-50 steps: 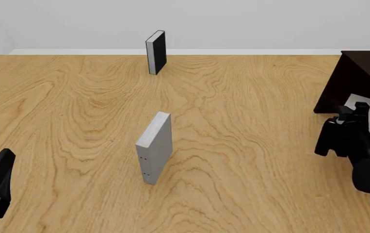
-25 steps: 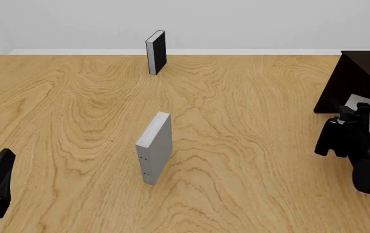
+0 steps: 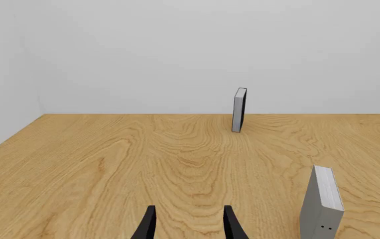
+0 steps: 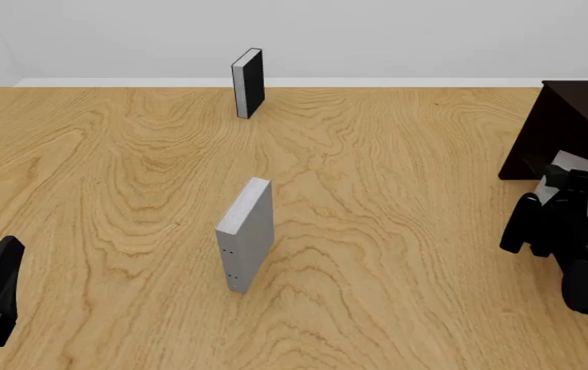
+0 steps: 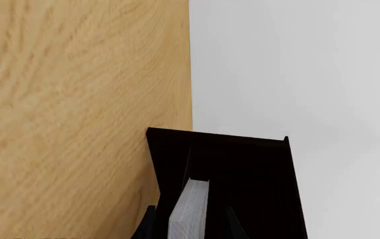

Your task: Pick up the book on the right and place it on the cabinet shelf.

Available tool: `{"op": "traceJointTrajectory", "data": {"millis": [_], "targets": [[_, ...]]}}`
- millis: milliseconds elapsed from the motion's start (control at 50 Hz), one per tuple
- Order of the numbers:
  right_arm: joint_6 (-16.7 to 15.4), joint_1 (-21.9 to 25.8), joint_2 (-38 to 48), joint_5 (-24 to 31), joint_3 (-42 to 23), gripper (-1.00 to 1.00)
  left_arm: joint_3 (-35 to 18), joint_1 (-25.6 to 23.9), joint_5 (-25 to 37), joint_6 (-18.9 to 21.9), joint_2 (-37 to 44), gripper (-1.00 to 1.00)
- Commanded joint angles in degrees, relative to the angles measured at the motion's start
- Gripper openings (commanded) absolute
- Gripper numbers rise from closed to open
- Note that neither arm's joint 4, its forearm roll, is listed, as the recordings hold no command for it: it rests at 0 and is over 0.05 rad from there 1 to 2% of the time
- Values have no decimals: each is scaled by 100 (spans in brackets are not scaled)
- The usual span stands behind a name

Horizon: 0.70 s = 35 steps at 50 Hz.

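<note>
The book (image 5: 188, 209) is at the cabinet, with the right tool (image 4: 556, 202) open around it; the left tool (image 3: 188, 224) is held open, empty.

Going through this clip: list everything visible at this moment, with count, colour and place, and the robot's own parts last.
book: one, pale grey-white, between the right hand's open fingers in the dark cabinet, seen in the right wrist view.
thicker grey book: one, grey, standing upright mid-table.
black-covered book: one, black cover with white pages, upright near the table's far edge.
cabinet: one, very dark brown, at the table's right side; the shelf inside is not clear here.
table: one, light wood grain, under everything.
left hand: black, low at the near left, fingers apart with nothing between them.
right hand: black, at the right just before the cabinet, open around the book.
</note>
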Motion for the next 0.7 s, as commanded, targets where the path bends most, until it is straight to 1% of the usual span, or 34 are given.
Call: {"op": "traceJointTrajectory", "data": {"millis": [20, 500, 700], "targets": [[55, 36, 3, 0, 35, 100, 0, 0, 0, 0, 0, 100], [16, 261, -97, 0, 3, 100, 0, 0, 0, 0, 0, 100], [91, 378, -106, 0, -9, 100, 0, 0, 0, 0, 0, 100]]}}
